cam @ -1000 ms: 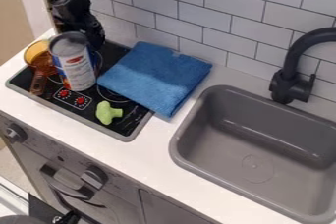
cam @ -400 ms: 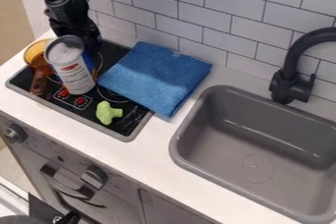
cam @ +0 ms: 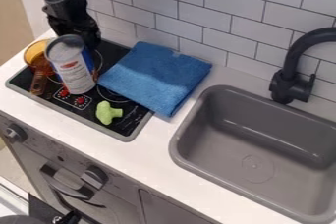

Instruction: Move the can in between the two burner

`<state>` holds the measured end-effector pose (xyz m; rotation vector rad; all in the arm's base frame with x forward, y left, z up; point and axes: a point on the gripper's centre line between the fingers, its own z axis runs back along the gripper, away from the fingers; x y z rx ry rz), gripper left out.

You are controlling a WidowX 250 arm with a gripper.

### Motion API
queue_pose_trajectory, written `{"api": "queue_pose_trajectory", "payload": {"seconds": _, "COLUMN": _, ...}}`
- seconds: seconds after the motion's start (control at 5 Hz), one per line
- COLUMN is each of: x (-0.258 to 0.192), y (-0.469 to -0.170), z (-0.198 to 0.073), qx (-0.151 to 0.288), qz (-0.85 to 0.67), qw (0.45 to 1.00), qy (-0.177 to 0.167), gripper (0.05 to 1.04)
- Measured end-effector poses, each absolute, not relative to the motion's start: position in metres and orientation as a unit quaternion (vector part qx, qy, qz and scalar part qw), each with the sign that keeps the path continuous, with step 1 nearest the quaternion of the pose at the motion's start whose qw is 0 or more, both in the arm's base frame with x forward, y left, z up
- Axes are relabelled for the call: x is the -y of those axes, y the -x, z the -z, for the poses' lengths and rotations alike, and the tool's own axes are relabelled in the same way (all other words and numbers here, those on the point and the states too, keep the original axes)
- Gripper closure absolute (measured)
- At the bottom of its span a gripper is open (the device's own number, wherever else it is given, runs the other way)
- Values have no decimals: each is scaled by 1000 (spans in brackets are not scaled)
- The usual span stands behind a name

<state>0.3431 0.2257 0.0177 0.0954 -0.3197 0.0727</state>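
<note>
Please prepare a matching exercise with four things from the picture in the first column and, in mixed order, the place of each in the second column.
Things
1. Can
2. Blue cloth
3. Green toy
4. Faucet

Places
A. At the back of the sink, on the tiled wall's side
B. Partly over the stove, partly over the counter
C. In the picture, between the orange pan and the cloth
D. On the stove, to the right of its red-marked controls

Right pairs: 1-C, 2-B, 3-D, 4-A
</note>
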Motion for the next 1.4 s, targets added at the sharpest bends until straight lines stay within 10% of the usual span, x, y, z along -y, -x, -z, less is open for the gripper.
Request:
{"api": "queue_pose_trajectory", "payload": {"seconds": 1.0, "x": -207, "y": -351, "z": -44, "qx": 295, "qz": 57, "qw": 952, "qy": -57, "gripper": 83}}
{"api": "queue_pose_trajectory", "payload": {"seconds": 1.4, "x": -176, "y": -341, "z": -39, "qx": 239, "qz": 84, "qw": 966, "qy": -56, "gripper": 83}}
